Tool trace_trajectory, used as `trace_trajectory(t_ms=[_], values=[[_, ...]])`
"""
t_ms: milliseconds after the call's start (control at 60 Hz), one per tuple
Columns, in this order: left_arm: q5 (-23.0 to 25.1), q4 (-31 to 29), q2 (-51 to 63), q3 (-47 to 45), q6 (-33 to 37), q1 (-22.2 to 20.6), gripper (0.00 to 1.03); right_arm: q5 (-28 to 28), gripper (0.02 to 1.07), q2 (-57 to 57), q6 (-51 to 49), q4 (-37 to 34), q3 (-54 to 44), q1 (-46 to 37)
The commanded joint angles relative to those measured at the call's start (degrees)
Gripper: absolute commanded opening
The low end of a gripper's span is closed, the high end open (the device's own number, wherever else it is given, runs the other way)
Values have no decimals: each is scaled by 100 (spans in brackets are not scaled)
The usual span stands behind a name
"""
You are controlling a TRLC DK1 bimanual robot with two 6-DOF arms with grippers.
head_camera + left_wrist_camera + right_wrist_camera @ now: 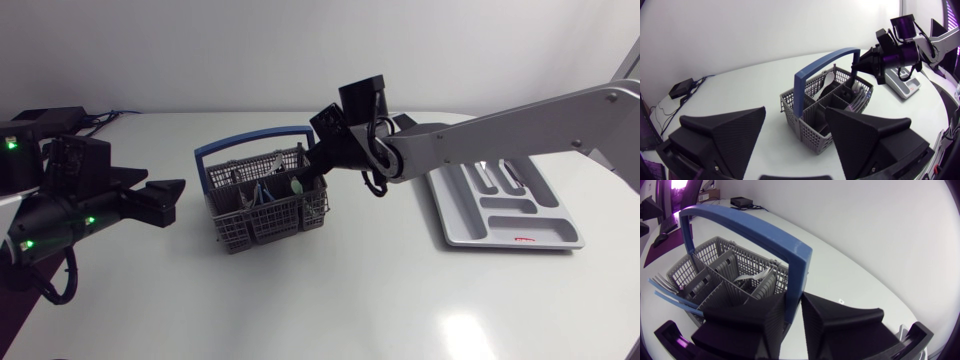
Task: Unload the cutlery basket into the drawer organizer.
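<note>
A grey cutlery basket (268, 226) with a blue handle (250, 137) stands at mid-table, holding several pieces of cutlery. A pale green piece (297, 184) sticks up in its right front compartment. My right gripper (312, 170) holds the right end of the basket's blue handle. In the right wrist view its fingers (745, 325) are closed on the blue handle (747, 227), which shows between them. My left gripper (165, 203) hangs open left of the basket (812, 127), apart from it. The grey drawer organizer (450, 215) lies at the right.
Blue-handled forks (670, 302) and a white spoon (752, 275) lean in the basket's other compartments. Black boxes with cables sit at the table's far left corner (45, 118). The organizer (907, 86) lies behind my right arm in the left wrist view.
</note>
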Motion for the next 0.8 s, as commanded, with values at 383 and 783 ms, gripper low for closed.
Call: trace_trajectory(t_ms=[383, 783], values=[[77, 5, 225, -122, 106, -158, 81, 331, 21, -1567, -88, -217, -1869, -114], [68, -645, -223, -351, 422, -923, 71, 270, 85, -3167, 97, -727, -2967, -456]])
